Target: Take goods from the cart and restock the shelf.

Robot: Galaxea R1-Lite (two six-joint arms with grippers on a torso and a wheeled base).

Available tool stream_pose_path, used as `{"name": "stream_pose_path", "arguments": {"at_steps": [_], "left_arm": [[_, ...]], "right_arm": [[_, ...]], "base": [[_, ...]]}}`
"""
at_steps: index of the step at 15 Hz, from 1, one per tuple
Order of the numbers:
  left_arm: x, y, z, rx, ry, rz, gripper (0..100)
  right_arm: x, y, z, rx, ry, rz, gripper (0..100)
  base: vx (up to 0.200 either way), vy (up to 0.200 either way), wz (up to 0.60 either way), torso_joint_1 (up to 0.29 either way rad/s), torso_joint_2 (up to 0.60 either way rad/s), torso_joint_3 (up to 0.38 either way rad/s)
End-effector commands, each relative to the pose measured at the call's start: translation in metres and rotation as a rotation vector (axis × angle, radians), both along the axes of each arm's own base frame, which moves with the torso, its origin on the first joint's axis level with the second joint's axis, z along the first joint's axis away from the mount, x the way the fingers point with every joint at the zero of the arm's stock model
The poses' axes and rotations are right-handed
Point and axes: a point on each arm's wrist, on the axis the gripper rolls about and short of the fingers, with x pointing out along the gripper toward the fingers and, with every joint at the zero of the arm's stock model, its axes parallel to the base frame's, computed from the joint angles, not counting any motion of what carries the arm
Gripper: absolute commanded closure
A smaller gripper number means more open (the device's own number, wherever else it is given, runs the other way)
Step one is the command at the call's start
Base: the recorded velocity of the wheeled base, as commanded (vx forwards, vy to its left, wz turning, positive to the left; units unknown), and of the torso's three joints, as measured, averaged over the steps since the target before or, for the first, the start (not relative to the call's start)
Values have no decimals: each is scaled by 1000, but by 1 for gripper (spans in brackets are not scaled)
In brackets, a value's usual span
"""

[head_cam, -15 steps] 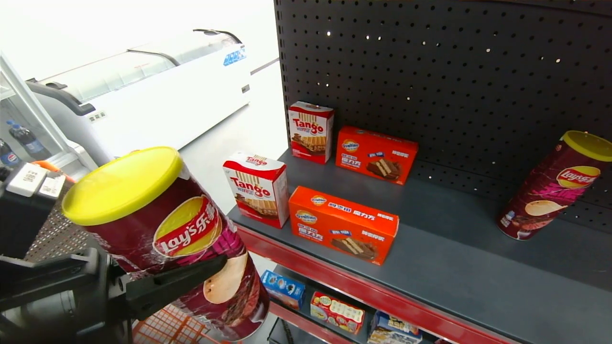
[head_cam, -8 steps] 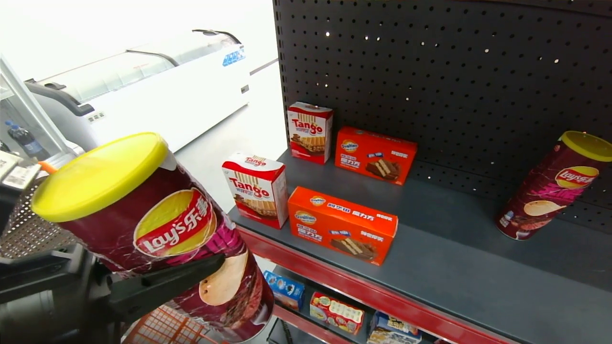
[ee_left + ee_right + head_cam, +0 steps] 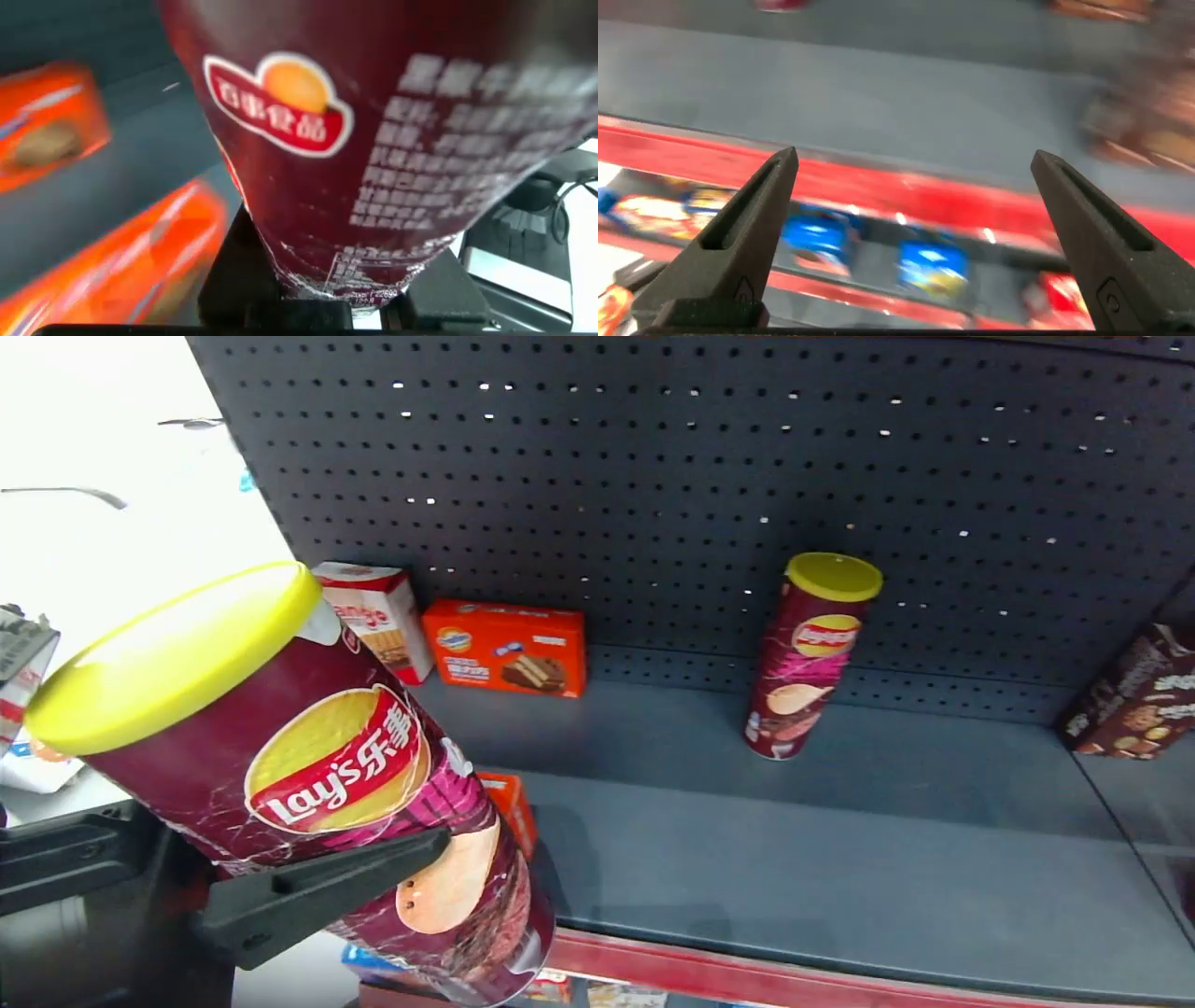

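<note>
As the camera pans, left hand [image 3: 327, 859] still grips chip can [image 3: 280, 728]; right hand [image 3: 915, 159] spread

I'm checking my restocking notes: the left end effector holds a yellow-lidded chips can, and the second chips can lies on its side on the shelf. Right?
Not quite: the head view shows the second chips can standing on its base, lid up, at the back of the shelf. The left end effector does hold the yellow-lidded chips can.
</note>
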Motion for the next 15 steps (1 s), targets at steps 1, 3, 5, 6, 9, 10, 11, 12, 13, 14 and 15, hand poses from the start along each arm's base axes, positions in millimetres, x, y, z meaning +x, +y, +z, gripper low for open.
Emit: {"name": "stream_pose_path", "arguments": {"at_steps": [1, 3, 5, 6, 9, 10, 11, 12, 13, 14, 15], "left_arm": [[1, -1, -1, 4, 4, 0, 100], [2, 0, -1, 4, 7, 5, 100], [1, 1, -2, 5, 10, 10, 100], [2, 1, -2, 5, 10, 13, 100], [2, 1, -3, 7, 12, 16, 100], [2, 1, -3, 7, 12, 19, 100], [2, 1, -1, 4, 8, 20, 100], [2, 1, -1, 7, 15, 20, 100], [3, 1, -1, 7, 16, 22, 100], [5, 0, -2, 12, 21, 29, 100], [5, 0, -3, 15, 25, 36, 100]], "right_arm": [[0, 0, 0, -1, 0, 1, 0], [0, 0, 0, 0, 0, -1, 0], [0, 0, 0, -1, 1, -1, 0], [0, 0, 0, -1, 1, 1, 0], [0, 0, 0, -1, 0, 1, 0], [0, 0, 0, -1, 0, 1, 0], [0, 0, 0, -1, 0, 1, 0], [0, 0, 0, -1, 0, 1, 0], [0, 0, 0, -3, 1, 1, 0], [0, 0, 0, -3, 1, 1, 0], [0, 0, 0, -3, 1, 1, 0]], "base": [[0, 0, -600, 2, -2, 7], [0, 0, -300, -1, 4, -1], [0, 0, 0, 0, 0, 0], [0, 0, 0, 0, 0, 0], [0, 0, 0, 0, 0, 0], [0, 0, 0, 0, 0, 0], [0, 0, 0, 0, 0, 0], [0, 0, 0, 0, 0, 0], [0, 0, 0, 0, 0, 0], [0, 0, 0, 0, 0, 0], [0, 0, 0, 0, 0, 0]]}}
